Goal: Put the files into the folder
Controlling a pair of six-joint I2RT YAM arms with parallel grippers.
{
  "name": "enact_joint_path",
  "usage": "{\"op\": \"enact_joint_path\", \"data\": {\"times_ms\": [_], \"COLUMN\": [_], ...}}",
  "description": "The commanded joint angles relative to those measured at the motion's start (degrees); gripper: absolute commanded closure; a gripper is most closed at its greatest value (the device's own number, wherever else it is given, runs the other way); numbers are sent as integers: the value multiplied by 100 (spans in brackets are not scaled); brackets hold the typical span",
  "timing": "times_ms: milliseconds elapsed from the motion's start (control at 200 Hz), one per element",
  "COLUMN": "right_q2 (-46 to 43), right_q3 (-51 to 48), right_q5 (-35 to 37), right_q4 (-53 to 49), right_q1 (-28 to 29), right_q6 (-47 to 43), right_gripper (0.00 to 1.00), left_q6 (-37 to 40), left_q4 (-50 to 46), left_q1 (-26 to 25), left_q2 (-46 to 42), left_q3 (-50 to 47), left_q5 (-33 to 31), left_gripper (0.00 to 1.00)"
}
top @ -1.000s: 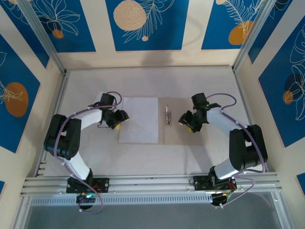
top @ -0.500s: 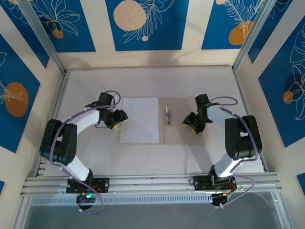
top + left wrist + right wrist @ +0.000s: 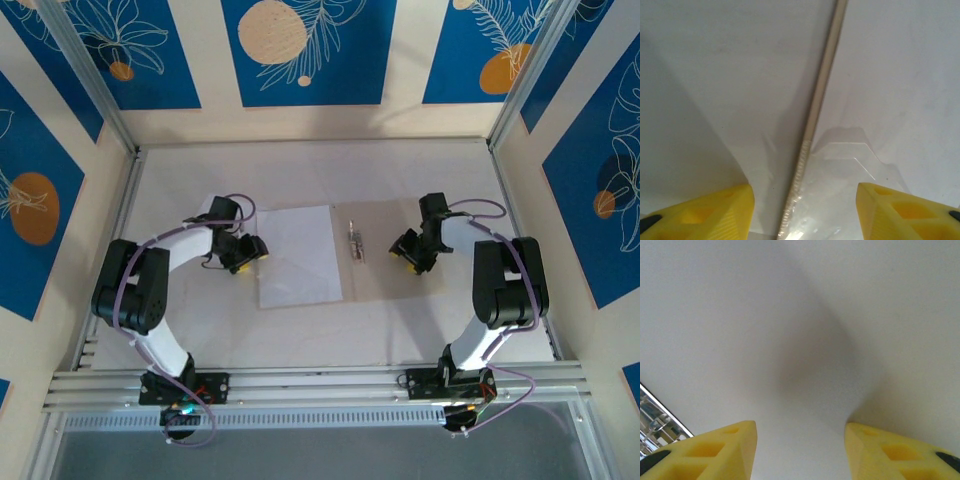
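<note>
Top view: white sheets [image 3: 298, 256] lie flat mid-table, slightly askew, with their right edge just beside the metal clip [image 3: 352, 243] at the spine of the open folder [image 3: 385, 285]. I cannot tell whether one sheet or two lie stacked there. Left gripper [image 3: 243, 255] sits at the sheets' left edge. In the left wrist view its yellow fingers [image 3: 715, 210] are spread with nothing pinched, and a thin tan edge [image 3: 821, 95], probably the folder's card, runs between them. Right gripper [image 3: 407, 250] is over the folder's right leaf. Its fingers [image 3: 715, 445] are likewise spread over plain white, clip [image 3: 652, 426] at the frame corner; whether they touch the leaf is unclear. Risks, as judgement: thin paper pushed from one edge may buckle rather than slide. The skew could worsen, leaving a corner outside the card. The leading edge may catch on the clip. Stacked sheets could shear apart. If the right fingers do not bear down, the folder itself may creep across the table [image 3: 300, 345].
</note>
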Motion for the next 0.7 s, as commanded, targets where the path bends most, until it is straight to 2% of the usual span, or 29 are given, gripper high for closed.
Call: {"op": "enact_joint_path", "data": {"times_ms": [0, 340, 535, 695], "right_q2": [157, 37, -245, -627], "right_q3": [-168, -276, -432, -375], "right_q5": [41, -228, -358, -455], "right_q4": [-13, -16, -59, -283], "right_q1": [-162, -230, -234, -204], "right_q6": [-114, -81, -73, -99], "right_gripper": [49, 49, 49, 49], "left_q6": [188, 617, 1006, 1078], "left_q4": [-459, -1550, -2170, -2513], "left_q1": [218, 819, 1263, 1317], "left_q2": [99, -224, 36, -228], "left_q3": [19, 88, 463, 836], "left_q5": [-306, -1108, -1783, -2051], "left_gripper": [43, 43, 44, 44]}}
